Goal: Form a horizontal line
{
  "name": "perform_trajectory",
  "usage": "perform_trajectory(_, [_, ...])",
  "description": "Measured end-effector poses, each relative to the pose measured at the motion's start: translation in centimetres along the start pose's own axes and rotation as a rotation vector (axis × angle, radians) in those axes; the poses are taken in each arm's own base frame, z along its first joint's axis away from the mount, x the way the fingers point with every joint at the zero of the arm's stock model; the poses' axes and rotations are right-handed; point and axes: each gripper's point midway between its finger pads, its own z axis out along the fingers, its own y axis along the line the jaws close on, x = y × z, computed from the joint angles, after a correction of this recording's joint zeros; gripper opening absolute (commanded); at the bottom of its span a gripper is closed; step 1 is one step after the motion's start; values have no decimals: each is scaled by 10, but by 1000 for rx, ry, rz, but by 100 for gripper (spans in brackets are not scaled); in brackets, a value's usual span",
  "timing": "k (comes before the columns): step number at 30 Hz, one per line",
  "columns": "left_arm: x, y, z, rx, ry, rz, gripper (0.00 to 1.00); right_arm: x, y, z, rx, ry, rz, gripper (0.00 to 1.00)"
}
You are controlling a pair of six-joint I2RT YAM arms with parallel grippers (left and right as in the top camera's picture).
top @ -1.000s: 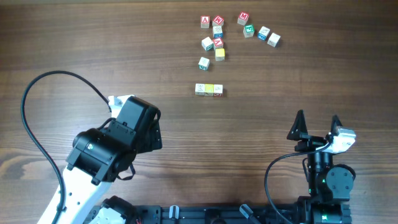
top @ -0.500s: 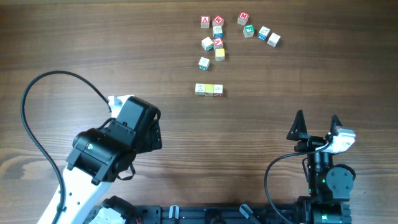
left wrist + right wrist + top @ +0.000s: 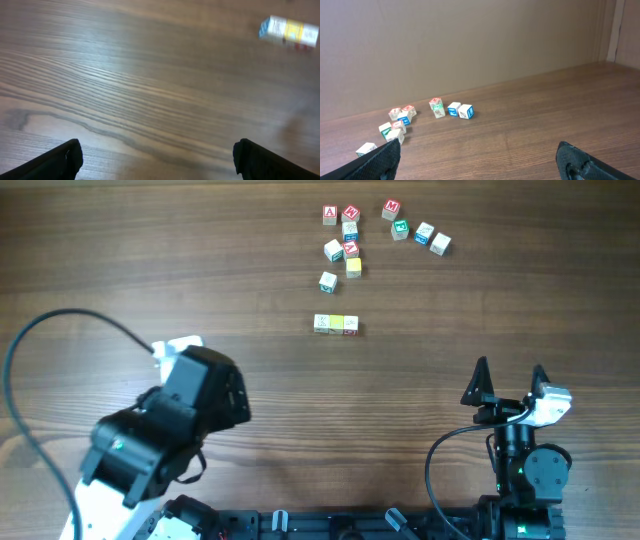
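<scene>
The horizontal line (image 3: pixel 336 325) is lying around the middle of the counter (image 3: pixel 120 250), somewhat nearer the far edge than the near one. It is made of three small cubes touching side by side: one pale, one yellow, one white with red marking. In the left wrist view the row (image 3: pixel 290 32) is showing at the upper right. It is blurred there, so the red on its end cube is probably the marking, though that is hard to confirm.

The loose cubes (image 3: pixel 350 235) are sitting in a scattered cluster close to the far edge, apart from the row. They are also showing in the right wrist view (image 3: pixel 400 122).

The left gripper (image 3: pixel 157 145) is hanging over bare wood toward the near left corner, its fingers spread wide and gripping nothing. The right gripper (image 3: pixel 510 373) is resting by the near edge toward the right corner. Its fingers are likewise parted and empty, and they are pointing toward the far edge.
</scene>
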Motion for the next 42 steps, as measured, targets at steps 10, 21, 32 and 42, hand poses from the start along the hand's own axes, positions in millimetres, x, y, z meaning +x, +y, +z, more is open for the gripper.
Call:
perform_trajectory(10, [13, 64, 11, 32, -314, -346, 100, 0, 0, 0, -1, -1, 0, 100])
perform_trajectory(21, [8, 71, 48, 168, -684, -468, 100, 0, 0, 0, -1, -1, 0, 100])
perform_trajectory(32, [-12, 69, 76, 173, -845, -395, 100, 0, 0, 0, -1, -2, 0, 100])
perform_trajectory(42, [-38, 78, 49, 182, -1050, -406, 100, 0, 0, 0, -1, -2, 0, 100])
